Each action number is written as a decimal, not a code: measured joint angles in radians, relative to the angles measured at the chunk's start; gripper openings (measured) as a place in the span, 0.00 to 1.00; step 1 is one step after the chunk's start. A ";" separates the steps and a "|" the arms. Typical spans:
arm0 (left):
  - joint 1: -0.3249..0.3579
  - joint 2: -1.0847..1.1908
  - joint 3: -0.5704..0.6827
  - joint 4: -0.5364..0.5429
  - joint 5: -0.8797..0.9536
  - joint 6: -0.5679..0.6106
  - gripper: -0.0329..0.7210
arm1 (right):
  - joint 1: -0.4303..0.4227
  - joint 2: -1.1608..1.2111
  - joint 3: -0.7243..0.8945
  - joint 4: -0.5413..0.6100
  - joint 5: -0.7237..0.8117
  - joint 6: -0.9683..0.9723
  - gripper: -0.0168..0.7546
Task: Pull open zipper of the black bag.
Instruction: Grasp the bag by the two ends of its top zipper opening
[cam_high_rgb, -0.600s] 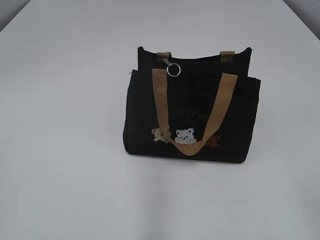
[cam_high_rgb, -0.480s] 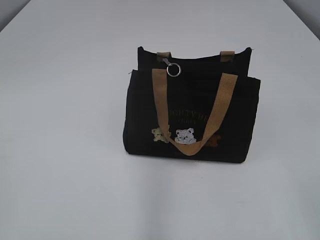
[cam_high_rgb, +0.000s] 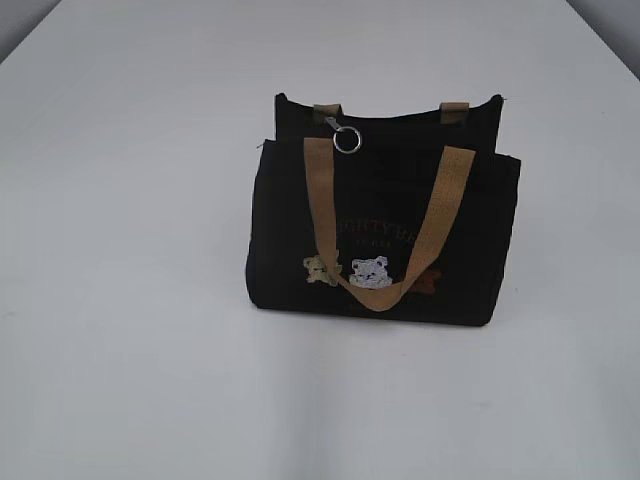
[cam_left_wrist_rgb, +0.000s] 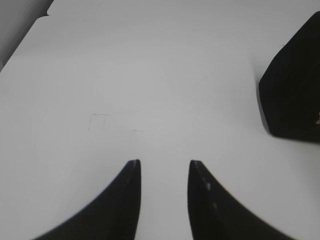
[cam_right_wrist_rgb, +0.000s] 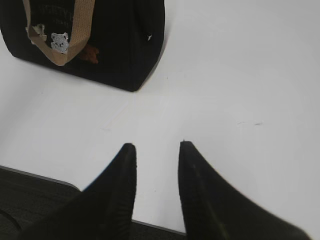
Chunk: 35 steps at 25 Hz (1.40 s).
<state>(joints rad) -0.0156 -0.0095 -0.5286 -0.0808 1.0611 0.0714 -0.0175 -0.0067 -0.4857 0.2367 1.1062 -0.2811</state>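
On the white table (cam_high_rgb: 130, 300), a little right of the middle in your exterior view, the black bag (cam_high_rgb: 290, 230) stands upright with its front toward you. One tan handle (cam_high_rgb: 320, 200) hangs down over the front in a loop, lying across the small embroidered bears (cam_high_rgb: 368, 272) and the yellowish lettering (cam_high_rgb: 375, 232). Two short tan strap ends show at the bag's back top edge. The zipper (cam_high_rgb: 400, 118) runs along the top of the bag, and its pull sits near the left end of that line, with the round silver key ring (cam_high_rgb: 347, 141) hanging down against the black fabric just beside the handle's left strap. From this angle you cannot tell how far the zip line is closed.

Neither arm shows in the exterior view. Your left gripper (cam_left_wrist_rgb: 164, 165) hangs over bare table, its two dark fingers partly apart with nothing between them; the bag's left end is visible at the right edge of that wrist view, well apart from the fingertips. Your right gripper (cam_right_wrist_rgb: 157, 146) is likewise partly spread and empty, above the table near its front edge, with the bag in the upper left of its wrist view, bears and handle loop in sight, also well apart from the fingertips. Neither gripper touches the bag, the handle or the key ring.
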 joint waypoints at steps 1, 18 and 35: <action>0.000 0.000 0.000 0.000 0.000 0.000 0.37 | 0.000 0.000 0.000 0.000 0.000 0.000 0.33; 0.000 0.744 -0.016 -1.169 -0.388 1.374 0.47 | 0.000 0.000 0.000 0.000 0.000 0.000 0.33; -0.185 1.705 -0.266 -1.647 -0.236 2.428 0.57 | 0.000 0.000 0.000 0.052 0.000 0.000 0.33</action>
<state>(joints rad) -0.2001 1.6957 -0.7943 -1.7277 0.8247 2.4991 -0.0175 -0.0067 -0.4857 0.2890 1.1062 -0.2811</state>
